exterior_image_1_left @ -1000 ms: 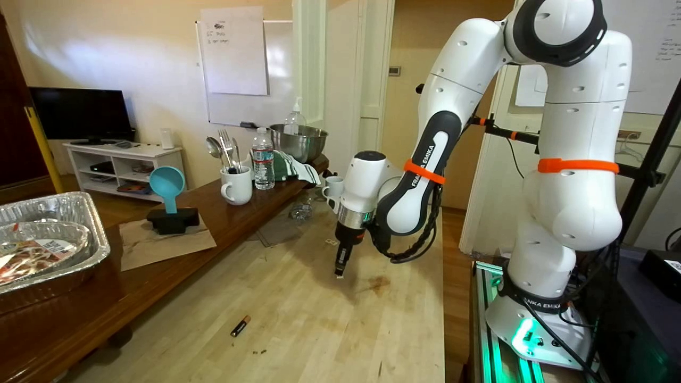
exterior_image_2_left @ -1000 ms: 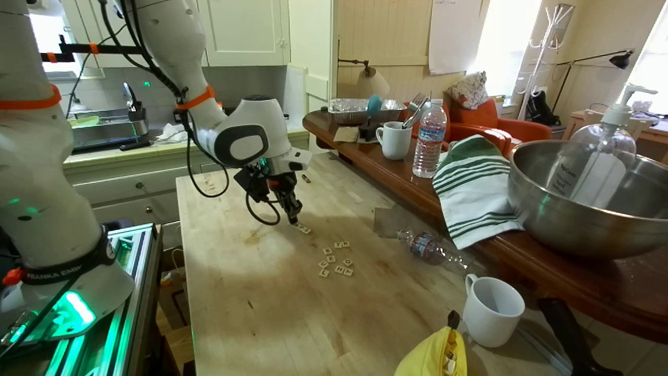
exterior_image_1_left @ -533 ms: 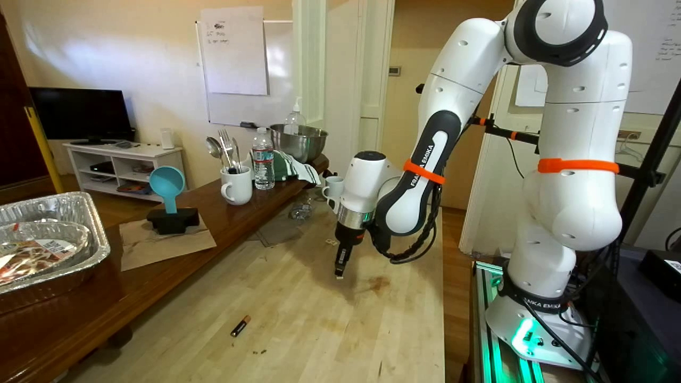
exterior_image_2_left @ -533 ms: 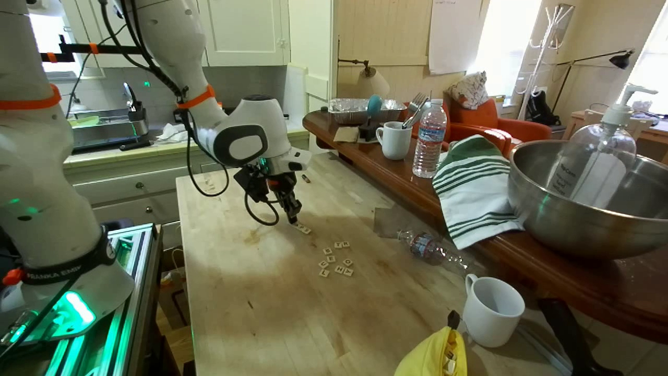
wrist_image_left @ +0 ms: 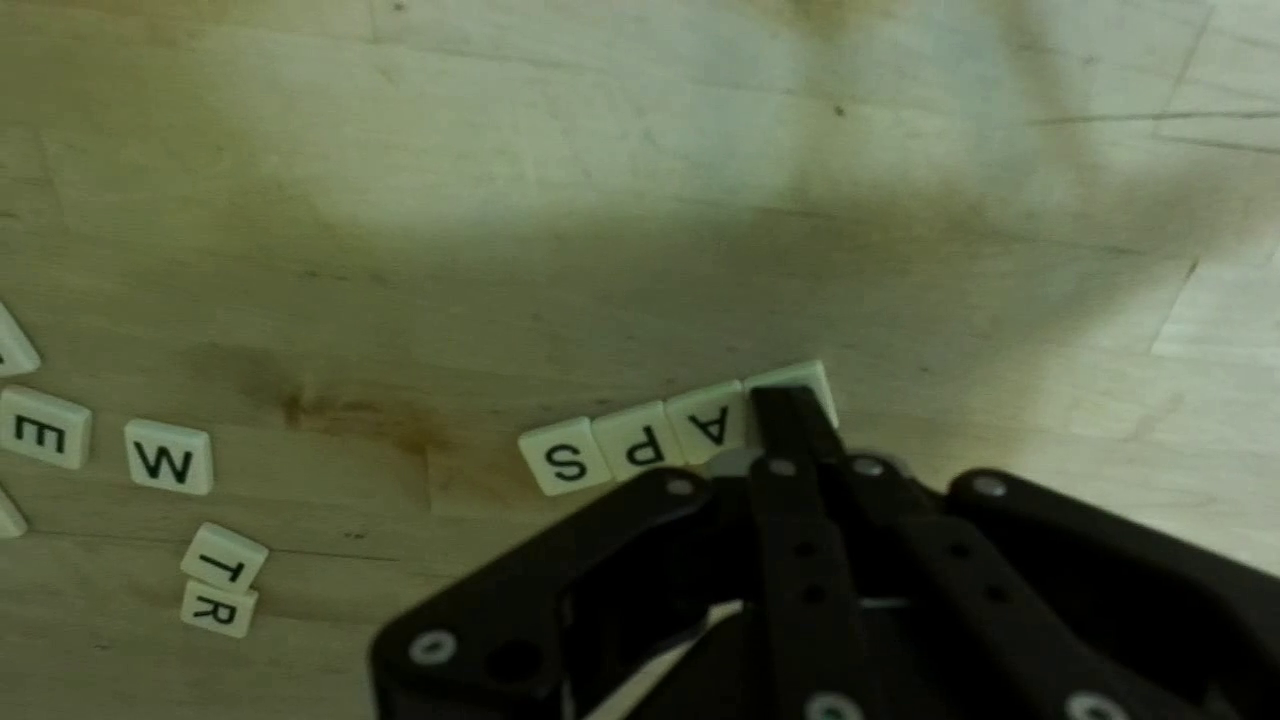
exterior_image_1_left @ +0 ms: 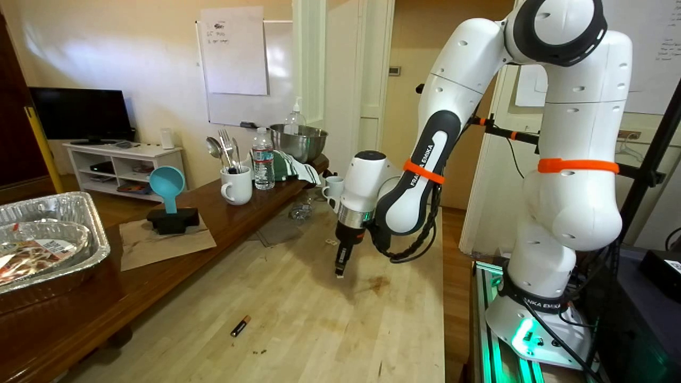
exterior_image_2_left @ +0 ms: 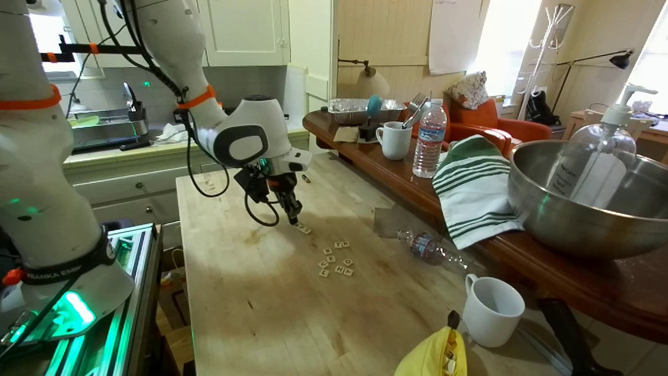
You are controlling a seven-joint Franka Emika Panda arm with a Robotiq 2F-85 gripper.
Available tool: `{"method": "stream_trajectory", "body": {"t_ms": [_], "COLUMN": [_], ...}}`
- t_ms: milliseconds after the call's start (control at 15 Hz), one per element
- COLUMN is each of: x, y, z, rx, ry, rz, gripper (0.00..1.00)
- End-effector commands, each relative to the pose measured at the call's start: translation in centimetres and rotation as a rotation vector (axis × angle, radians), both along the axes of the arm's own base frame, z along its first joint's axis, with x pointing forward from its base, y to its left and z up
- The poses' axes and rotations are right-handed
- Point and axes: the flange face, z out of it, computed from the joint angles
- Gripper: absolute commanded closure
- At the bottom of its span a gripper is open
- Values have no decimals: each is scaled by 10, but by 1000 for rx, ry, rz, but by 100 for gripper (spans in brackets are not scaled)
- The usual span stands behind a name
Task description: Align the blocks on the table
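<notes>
My gripper (wrist_image_left: 786, 396) is shut, with nothing visible between its fingers. Its tips hide most of an end block (wrist_image_left: 802, 376); whether they press on it I cannot tell. That block closes a slanted, touching row with the lettered blocks S (wrist_image_left: 565, 456), P (wrist_image_left: 640, 440) and A (wrist_image_left: 708, 418). Off to the left in the wrist view lie loose blocks W (wrist_image_left: 168, 457), E (wrist_image_left: 44, 427), T (wrist_image_left: 224, 556) and R (wrist_image_left: 218, 608). In an exterior view the row (exterior_image_2_left: 303, 229) sits under the gripper tip on the table (exterior_image_2_left: 261, 318), with several scattered blocks (exterior_image_2_left: 340, 269) nearer that camera.
A crumpled plastic bottle (exterior_image_2_left: 430, 249), a white mug (exterior_image_2_left: 493, 313) and a yellow pouch (exterior_image_2_left: 430, 355) lie on the table with the scattered blocks. A battery (exterior_image_1_left: 240, 325) rests on the table. Along one side runs a raised dark wooden counter (exterior_image_1_left: 159, 276) bearing a bottle, cutlery mug and bowl.
</notes>
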Motion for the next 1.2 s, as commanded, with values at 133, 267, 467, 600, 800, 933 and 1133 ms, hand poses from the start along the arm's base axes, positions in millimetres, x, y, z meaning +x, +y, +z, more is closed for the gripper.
{"method": "stream_trajectory", "body": {"t_ms": [133, 267, 467, 600, 800, 933, 1133], "x": [-3, -2, -1, -1, -1, 1, 3], "y": [-2, -1, -1, 0, -1, -1, -4], "z": [2, 5, 10, 13, 17, 21, 28], "rx": [3, 7, 8, 10, 12, 13, 1], "ry": [-4, -10, -14, -18, -26, -29, -24], "rz": [-5, -7, -12, -15, -17, -15, 24], "gripper": [100, 100, 100, 100, 100, 100, 68]}}
